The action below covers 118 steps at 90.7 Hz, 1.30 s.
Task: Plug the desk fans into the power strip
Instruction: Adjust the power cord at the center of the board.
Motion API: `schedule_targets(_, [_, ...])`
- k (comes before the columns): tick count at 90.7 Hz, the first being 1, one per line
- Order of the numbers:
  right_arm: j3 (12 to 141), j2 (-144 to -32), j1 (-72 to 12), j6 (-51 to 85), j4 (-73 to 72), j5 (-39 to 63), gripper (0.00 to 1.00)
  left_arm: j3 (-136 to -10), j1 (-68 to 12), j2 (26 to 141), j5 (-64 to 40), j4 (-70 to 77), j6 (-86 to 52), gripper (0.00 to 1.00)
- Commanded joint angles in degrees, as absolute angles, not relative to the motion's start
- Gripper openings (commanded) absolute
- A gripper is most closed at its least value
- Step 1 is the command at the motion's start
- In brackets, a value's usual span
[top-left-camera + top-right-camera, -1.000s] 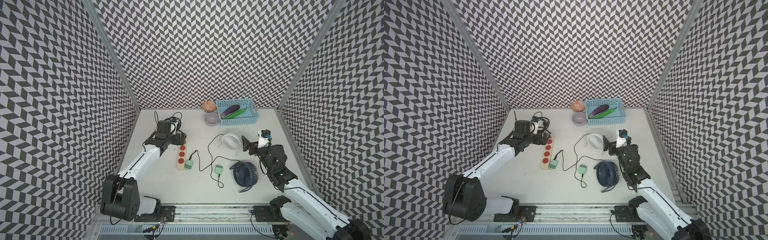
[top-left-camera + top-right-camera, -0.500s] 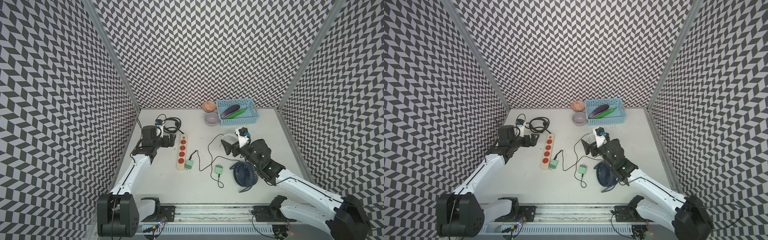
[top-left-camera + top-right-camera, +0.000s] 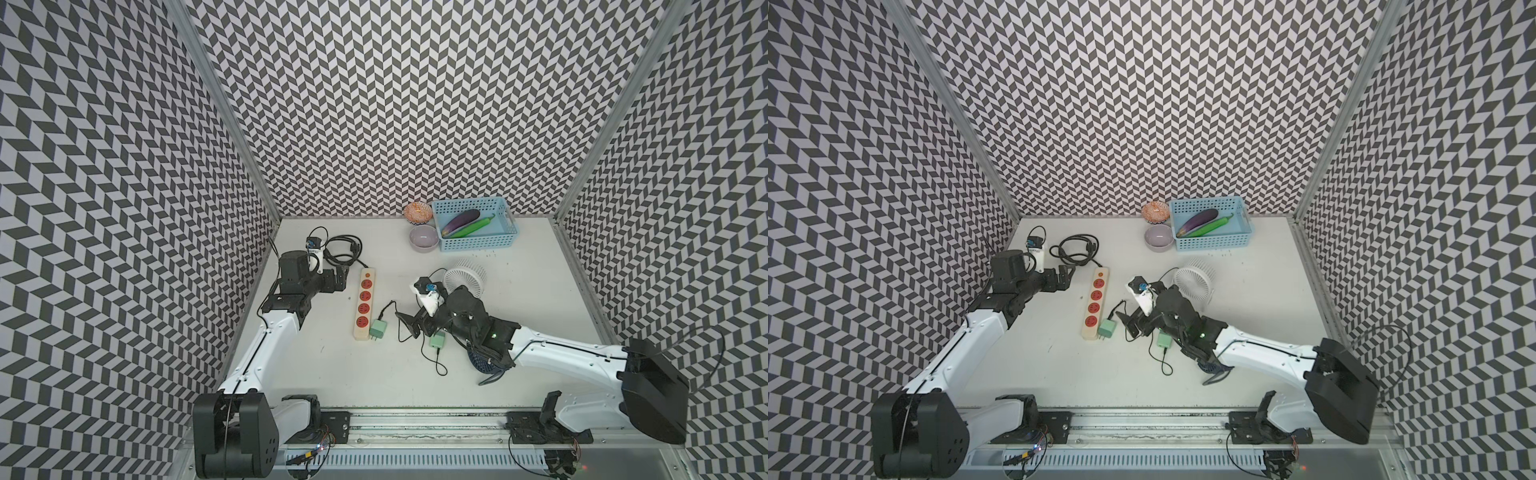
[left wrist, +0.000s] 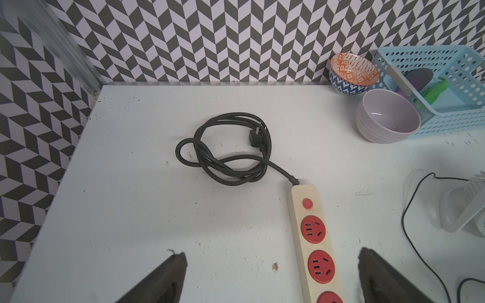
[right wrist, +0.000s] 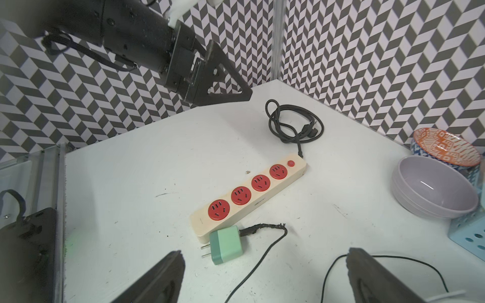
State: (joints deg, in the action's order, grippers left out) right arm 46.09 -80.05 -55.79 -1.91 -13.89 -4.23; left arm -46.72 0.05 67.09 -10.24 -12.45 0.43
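Observation:
The cream power strip point(image 3: 365, 303) point(image 3: 1094, 303) point(image 4: 313, 246) point(image 5: 249, 195) lies on the white table, its red sockets bare and its black cord point(image 3: 340, 249) point(image 4: 225, 149) coiled behind it. A green plug point(image 3: 377, 329) point(image 3: 1106, 329) point(image 5: 226, 245) lies loose against its near end, prongs free. The white desk fan point(image 3: 464, 276) point(image 3: 1195, 279) stands to the right. My left gripper point(image 3: 341, 278) point(image 3: 1065, 276) point(image 4: 272, 254) hangs open beside the strip's far end. My right gripper point(image 3: 415, 326) point(image 3: 1136, 326) point(image 5: 264, 251) is open and empty, just right of that plug.
A second green plug point(image 3: 437, 340) point(image 3: 1164, 340) lies under my right wrist. A dark blue fan point(image 3: 482, 359) is half hidden by the right arm. At the back stand a lilac bowl point(image 3: 423, 239), a patterned bowl point(image 3: 417, 212) and a blue basket point(image 3: 505, 241) with vegetables. Thin cords trail between plugs and fans.
My right arm has swung left and forward from beside the white fan to the plugs. My left gripper has drawn off the strip's far end to its left side.

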Motion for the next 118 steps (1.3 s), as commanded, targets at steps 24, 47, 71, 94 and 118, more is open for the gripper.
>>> schedule_targets(24, [50.47,-89.85,-58.76,0.43,-10.15,-3.41,1.00,-46.50,0.36,65.74,-11.16,-10.53,0.88,1.00])
schedule_targets(47, [51.60,-94.88,-61.20,0.23,-7.82,-6.30,1.00,-46.45,0.44,65.81,-11.35,-10.40,0.74,1.00])
schedule_targets(71, [54.38,-100.63,-61.17,1.49,-2.50,-10.92,0.99,-46.34,0.37,65.83,-11.80,-10.28,0.46,1.00])
schedule_targets(94, [55.16,-103.56,-60.82,3.24,-0.32,-15.84,0.90,-46.43,0.34,66.05,-12.00,-10.23,0.35,1.00])
schedule_targets(118, [55.84,-103.20,-56.47,6.12,0.57,-15.62,0.49,-46.68,0.36,66.33,-12.30,-10.26,0.06,1.00])
